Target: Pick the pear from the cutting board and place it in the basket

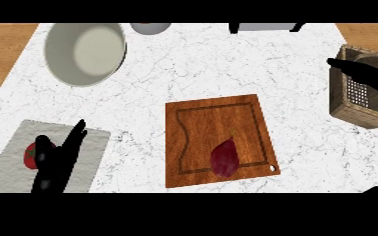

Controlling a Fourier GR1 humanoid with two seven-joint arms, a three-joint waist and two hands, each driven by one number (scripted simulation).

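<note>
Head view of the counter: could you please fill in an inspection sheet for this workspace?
Surface: white marble counter, wood at both far corners.
Job's things: dark red pear lying on the wooden cutting board, toward its near edge; basket at the counter's right edge.
Clutter: large bowl and small grey vessel far left; metal item with dark handles at the far edge; red fruit on a grey mat, near left.
Robot hands: left robot hand open, resting over the mat; right robot hand over the basket, apart from the pear.
Cables: nothing seen.
Surroundings: nothing seen beyond the counter.
</note>
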